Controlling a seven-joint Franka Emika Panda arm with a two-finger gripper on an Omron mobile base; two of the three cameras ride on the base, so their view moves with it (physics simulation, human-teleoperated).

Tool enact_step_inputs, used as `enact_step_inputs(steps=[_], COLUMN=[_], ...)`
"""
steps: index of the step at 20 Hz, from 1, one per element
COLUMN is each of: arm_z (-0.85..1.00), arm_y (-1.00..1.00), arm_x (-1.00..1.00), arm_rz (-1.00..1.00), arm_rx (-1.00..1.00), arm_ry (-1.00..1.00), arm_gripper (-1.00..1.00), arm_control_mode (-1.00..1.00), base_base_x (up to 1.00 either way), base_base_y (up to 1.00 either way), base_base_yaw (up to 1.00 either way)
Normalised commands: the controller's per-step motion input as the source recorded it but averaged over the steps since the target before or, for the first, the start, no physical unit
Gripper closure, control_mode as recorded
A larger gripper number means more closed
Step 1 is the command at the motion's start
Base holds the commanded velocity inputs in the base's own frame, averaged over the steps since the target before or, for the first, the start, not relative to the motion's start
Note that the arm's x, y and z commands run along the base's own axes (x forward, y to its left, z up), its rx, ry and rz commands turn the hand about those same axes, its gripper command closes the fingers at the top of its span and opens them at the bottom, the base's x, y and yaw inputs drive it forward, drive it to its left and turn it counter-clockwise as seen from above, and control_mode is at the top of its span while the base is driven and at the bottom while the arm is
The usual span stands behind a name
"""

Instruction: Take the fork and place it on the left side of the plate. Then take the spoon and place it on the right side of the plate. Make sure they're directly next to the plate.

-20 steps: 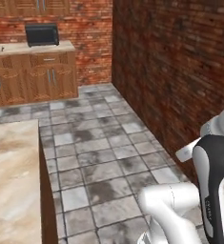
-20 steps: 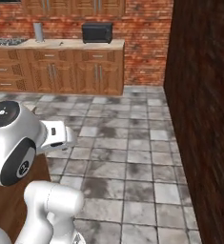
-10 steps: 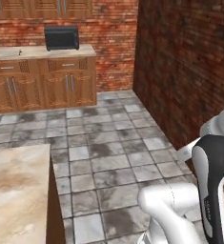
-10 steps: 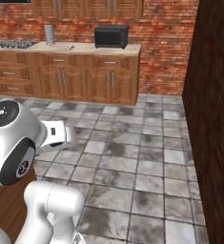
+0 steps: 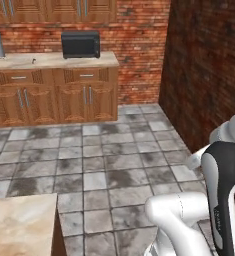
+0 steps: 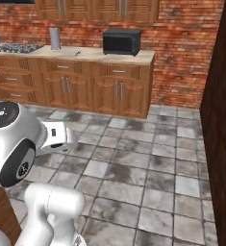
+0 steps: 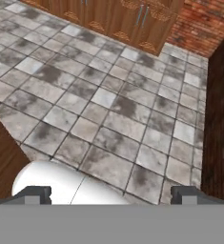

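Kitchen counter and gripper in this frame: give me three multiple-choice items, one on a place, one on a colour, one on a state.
1. Where does the microwave stand?
A. on the floor
B. on the wooden counter against the brick wall
C. on the pale countertop near the robot

2. What colour is the microwave?
A. black
B. white
C. red

3. How do the gripper's fingers stand?
A. shut on a spoon
B. shut on nothing
C. wide apart, holding nothing

Answers:
1. B: the microwave sits on the counter along the brick wall, right of the grey roll.
2. A: its body is black in both base views.
3. C: in the hand view the gripper has its tips at the far sides, with nothing held between them.
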Motion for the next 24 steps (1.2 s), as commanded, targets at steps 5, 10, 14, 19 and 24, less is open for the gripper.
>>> enact_step_inputs(steps=[5, 10, 14, 19, 24], arm_z=[0.00, 0.00, 0.00, 0.00, 0.00], arm_y=[0.00, 0.00, 0.00, 0.00, 0.00], arm_x=[0.00, 0.00, 0.00, 0.00, 0.00], arm_rz=[0.00, 0.00, 0.00, 0.00, 0.00], arm_rx=[0.00, 0.00, 0.00, 0.00, 0.00], arm_ry=[0.00, 0.00, 0.00, 0.00, 0.00], arm_gripper=[-1.00, -1.00, -1.00, -1.00, -1.00], arm_control_mode=[1.00, 1.00, 1.00, 1.00, 1.00], base_base_x=[1.00, 1.00, 1.00, 1.00, 1.00], base_base_y=[-0.10, -0.01, 0.00, 0.00, 0.03], base_base_yaw=[0.18, 0.16, 0.14, 0.12, 0.09])
